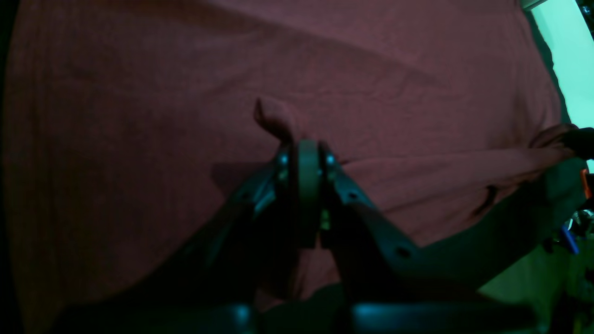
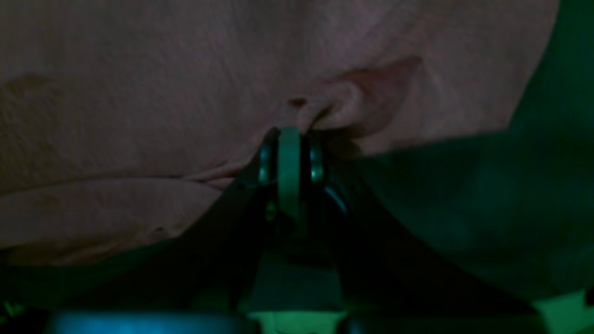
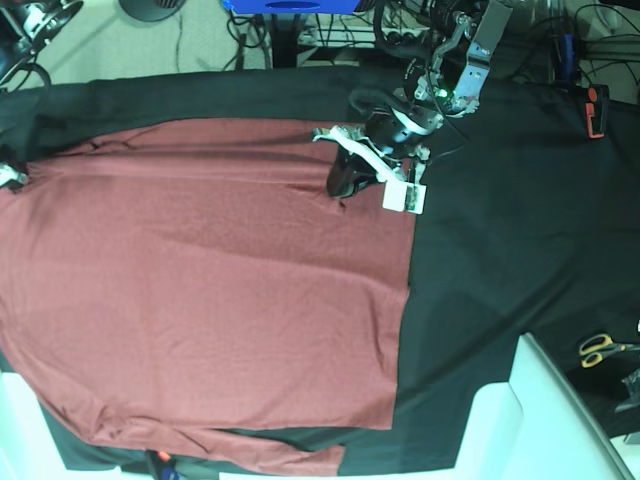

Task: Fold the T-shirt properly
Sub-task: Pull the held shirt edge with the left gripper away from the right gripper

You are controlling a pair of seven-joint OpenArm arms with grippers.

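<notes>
Black cloth (image 3: 500, 250) covers most of the desk, and the big brick-red T-shirt (image 3: 210, 280) lies flat on it, spread out and mostly smooth.

The left end effector (image 1: 306, 155) is pinched shut on a little bunch of the T-shirt; a small lump of red cloth pokes up just past its tips. In the base view it (image 3: 345, 185) sits at the shirt's far edge, close to the corner. The rest of the shirt stretches away in front of it and to one side.

The right end effector (image 2: 290, 139) is also closed on the T-shirt, with a small ear of cloth puckered right above its tips and dark desk cloth off to one side. The base view shows only a bit of it (image 3: 10, 175) at the frame's edge, at the other end of that same shirt edge.

It looks like both are holding one long edge, about to let go. To fold the shirt well, both should lift together and not too high, keep the edge pulled straight between them, and carry it over at the same speed. Then lay it down so the edges line up, and let go only when the cloth is flat. Pulling too hard could drag the whole shirt along.

I can see no words, brand or label on the T-shirt. A white part of the left end effector sticks out at its side, but any writing on it is too small to read.
</notes>
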